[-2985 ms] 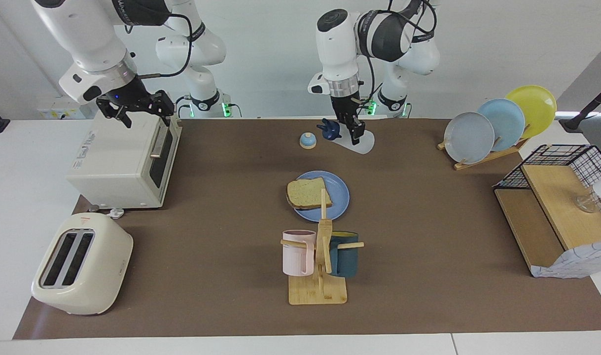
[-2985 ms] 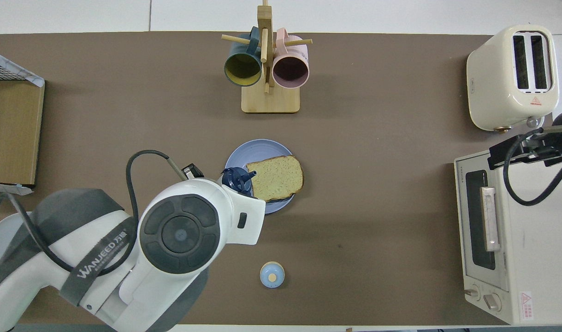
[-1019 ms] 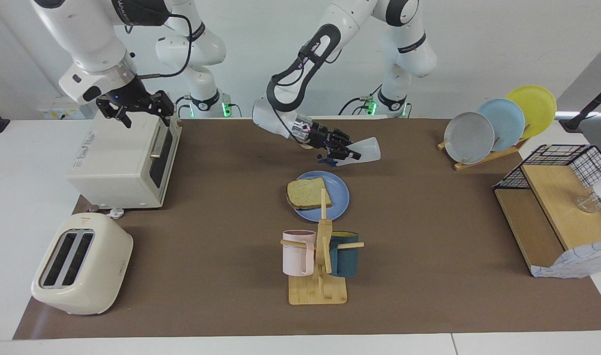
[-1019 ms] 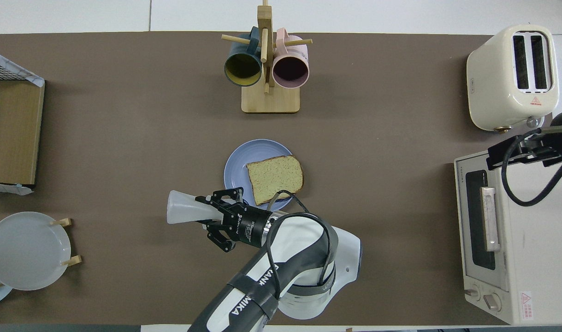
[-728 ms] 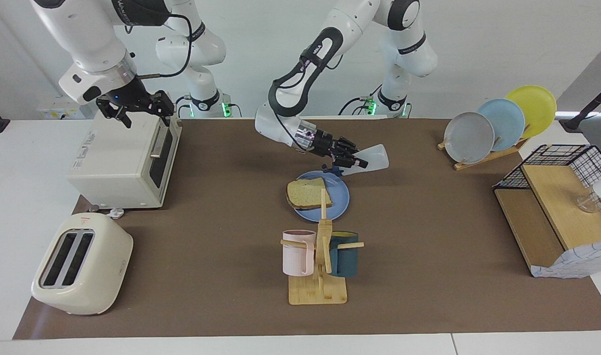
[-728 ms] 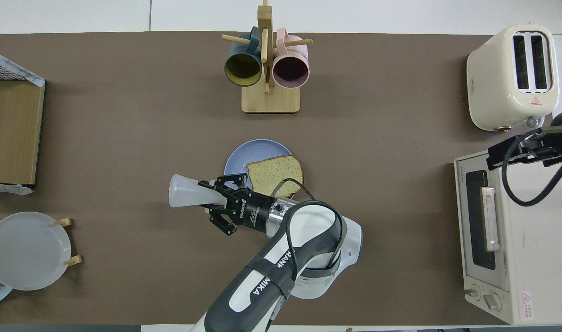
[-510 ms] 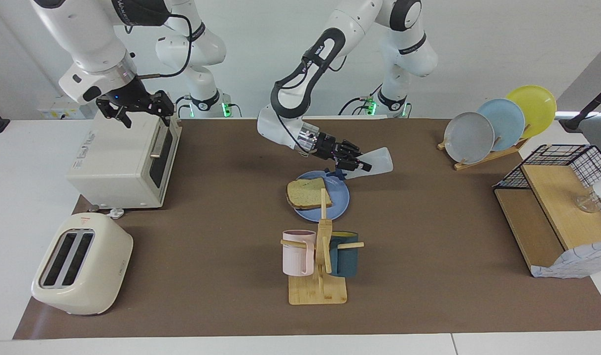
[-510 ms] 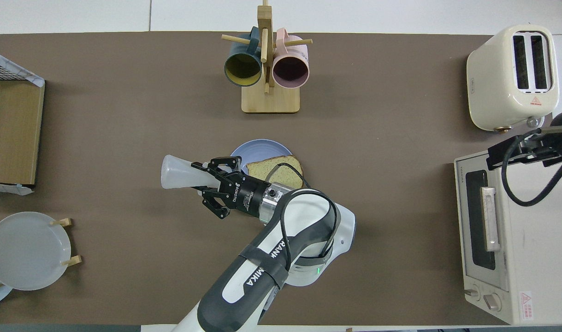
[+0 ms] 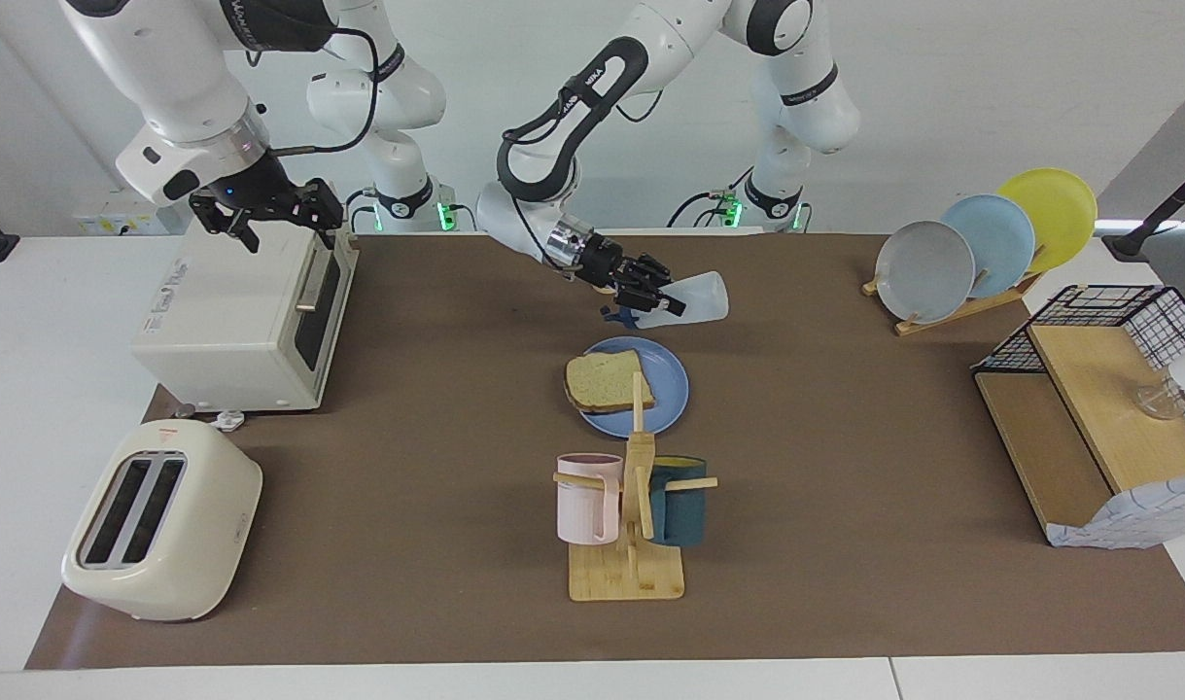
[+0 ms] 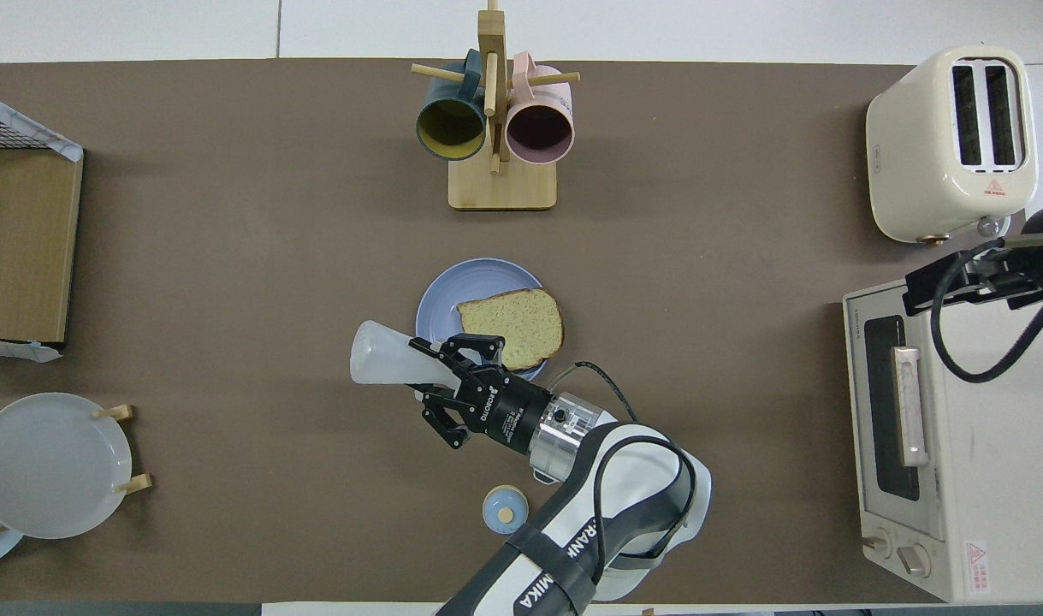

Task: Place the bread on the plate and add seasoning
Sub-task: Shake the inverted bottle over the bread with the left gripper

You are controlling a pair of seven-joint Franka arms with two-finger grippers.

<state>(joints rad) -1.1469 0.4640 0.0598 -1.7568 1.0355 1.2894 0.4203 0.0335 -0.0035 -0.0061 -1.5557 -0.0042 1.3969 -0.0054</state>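
A mug rack holding pink and teal mugs stands mid-table; a toaster and oven sit at the right arm's end, a plate rack and shelf at the left arm's.

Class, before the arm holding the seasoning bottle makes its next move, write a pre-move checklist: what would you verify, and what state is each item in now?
1. Bread lies on the plate: ok.
2. Left gripper shut on the seasoning bottle: ok.
3. Bottle tipped, cap end lower than its base: ok.
4. Cap over the bread: not ok; in the facing view it hangs over the table, on the robots' side of the plate.
5. Cap open for pouring: cannot tell.
6. Right gripper out of the way, waiting open over the toaster oven: ok.
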